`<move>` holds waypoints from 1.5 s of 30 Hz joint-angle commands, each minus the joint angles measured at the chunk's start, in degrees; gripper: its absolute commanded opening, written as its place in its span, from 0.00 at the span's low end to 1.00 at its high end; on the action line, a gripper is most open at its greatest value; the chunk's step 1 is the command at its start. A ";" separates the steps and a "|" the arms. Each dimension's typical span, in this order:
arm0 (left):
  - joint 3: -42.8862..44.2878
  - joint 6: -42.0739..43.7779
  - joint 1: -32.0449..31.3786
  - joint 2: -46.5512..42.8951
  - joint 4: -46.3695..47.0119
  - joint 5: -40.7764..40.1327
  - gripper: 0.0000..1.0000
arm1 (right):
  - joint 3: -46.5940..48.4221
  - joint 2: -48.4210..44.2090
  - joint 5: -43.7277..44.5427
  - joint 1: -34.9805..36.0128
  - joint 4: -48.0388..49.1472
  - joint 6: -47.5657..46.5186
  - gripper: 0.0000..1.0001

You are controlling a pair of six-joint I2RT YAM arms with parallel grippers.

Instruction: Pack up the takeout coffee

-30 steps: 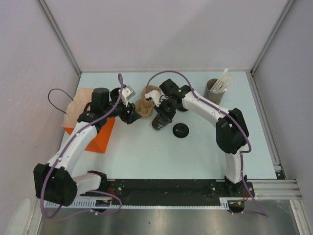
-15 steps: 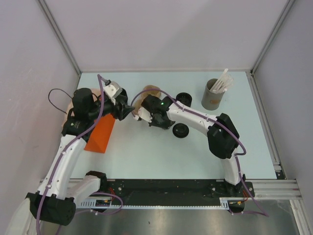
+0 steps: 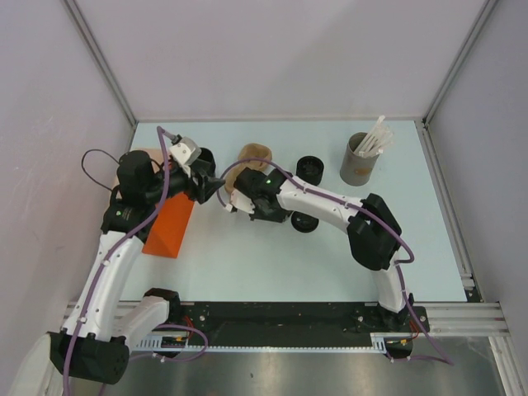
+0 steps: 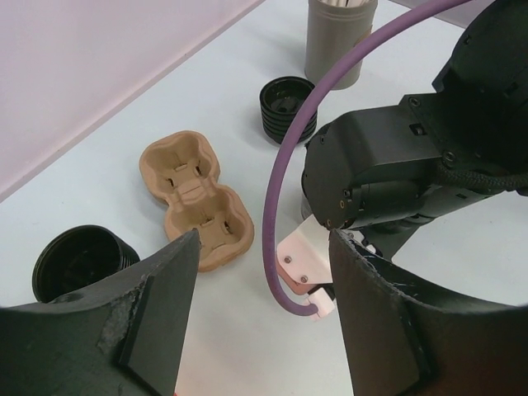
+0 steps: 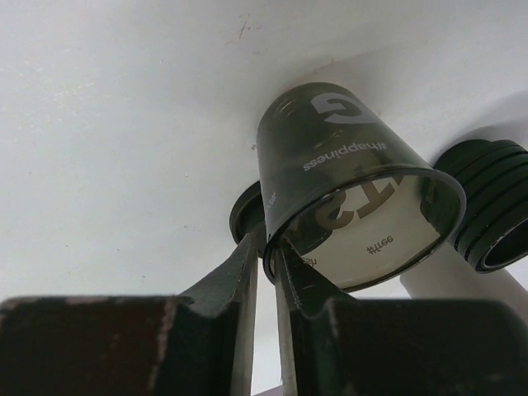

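Note:
The takeout coffee cup (image 5: 346, 181) is black with tapered sides. It has no lid on and is tilted, its open mouth toward the right wrist camera. My right gripper (image 5: 268, 247) is shut on the cup's rim, one finger inside and one outside. In the top view my right gripper (image 3: 256, 206) is left of the table's middle, and the wrist hides the cup. My left gripper (image 4: 264, 239) is open and empty, facing the right wrist. It shows in the top view (image 3: 216, 188) just left of my right gripper. The orange paper bag (image 3: 169, 227) sits at the table's left, partly under my left arm.
The brown pulp carrier (image 3: 254, 154) lies behind the grippers. A stack of black lids (image 3: 309, 165) is to its right, and a single black lid (image 3: 304, 221) is on the table. The grey-brown cylinder of white sticks (image 3: 359, 157) stands at the back right. Another black ribbed piece (image 4: 78, 260) is near my left gripper.
My right gripper has turned with the cup, staying in about the same place. My left arm has pulled back to the left, above the orange bag, leaving the carrier uncovered.

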 commanded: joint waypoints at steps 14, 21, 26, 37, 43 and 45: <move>-1.55 -1.37 0.93 -0.87 1.78 2.59 0.71 | 9.82 -7.75 0.36 -2.84 0.34 2.56 0.62; -2.25 -1.37 1.02 -1.22 2.31 2.94 0.71 | -13.23 -26.11 -7.27 -12.50 16.64 8.54 0.63; -2.52 -1.63 1.02 -0.87 2.83 3.30 0.71 | -28.39 -35.18 -15.62 -20.41 26.17 13.81 0.62; -3.22 -1.55 1.20 -1.39 3.01 2.77 0.72 | -48.01 -33.70 -18.36 -20.60 47.00 14.25 0.58; -3.66 -1.37 1.28 -1.04 3.54 2.68 0.72 | -52.41 -32.29 -19.24 -19.81 53.59 15.57 0.58; -3.83 -1.37 1.28 -0.87 3.71 2.51 0.72 | -52.76 -31.59 -19.33 -19.54 55.44 15.92 0.58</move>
